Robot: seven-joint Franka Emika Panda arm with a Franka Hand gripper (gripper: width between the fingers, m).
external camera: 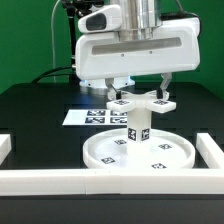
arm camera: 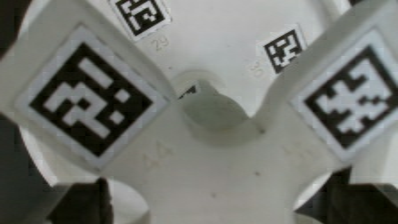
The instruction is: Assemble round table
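A: Here, where does the round disc lie?
B: On the black desk, inside the white border rails, with the leg upright at its centre.
A: And the cross-shaped base?
B: Atop the leg, just under the tool. The wrist view shows its tagged arms close up.
A: Tool state?
B: Apparently spread either side of the base; contact cannot be confirmed.

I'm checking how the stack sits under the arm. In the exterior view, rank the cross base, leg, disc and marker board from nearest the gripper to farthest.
1. Cross base: right at the gripper, on top of the leg.
2. Leg: upright just below the base.
3. Disc: under the leg, on the table.
4. Marker board: flat, behind, toward the view's left.
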